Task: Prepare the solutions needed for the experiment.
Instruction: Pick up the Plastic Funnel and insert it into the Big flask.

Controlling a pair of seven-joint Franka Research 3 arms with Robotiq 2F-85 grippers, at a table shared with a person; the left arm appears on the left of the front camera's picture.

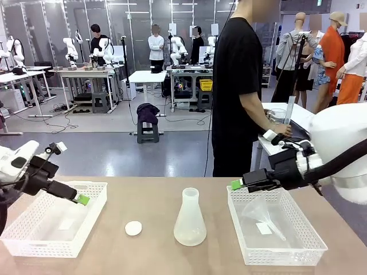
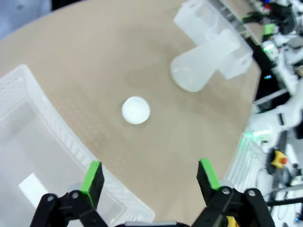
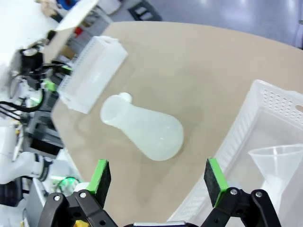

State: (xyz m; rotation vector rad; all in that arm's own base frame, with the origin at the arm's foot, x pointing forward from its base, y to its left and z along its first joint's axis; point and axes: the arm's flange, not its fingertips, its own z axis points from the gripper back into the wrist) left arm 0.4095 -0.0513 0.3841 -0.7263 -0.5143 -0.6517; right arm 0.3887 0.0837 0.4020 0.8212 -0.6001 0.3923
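Front view: the left gripper [image 1: 83,199] hangs over the inner rim of the left basket [image 1: 40,247]. The right gripper [image 1: 236,184] hangs at the inner rim of the right basket [image 1: 287,256], where a clear funnel [image 1: 261,215] lies. On the table [image 1: 160,200], between the two sets of fingers and well apart from both, a milky conical flask [image 1: 190,220] stands upright with a small white cap [image 1: 133,228] beside it.

In the left wrist view the green pads [image 2: 93,172] are spread wide with nothing between them. The cap lies ahead of the gap, and the flask is farther out, past the right-hand finger's line. The basket wall runs under the left-hand finger.

In the right wrist view the fingers [image 3: 213,175] are equally wide apart and empty. The flask sits ahead of the gap, and the funnel lies beyond the right-hand finger. The flask's wall is too cloudy to tell whether any solution sits inside.
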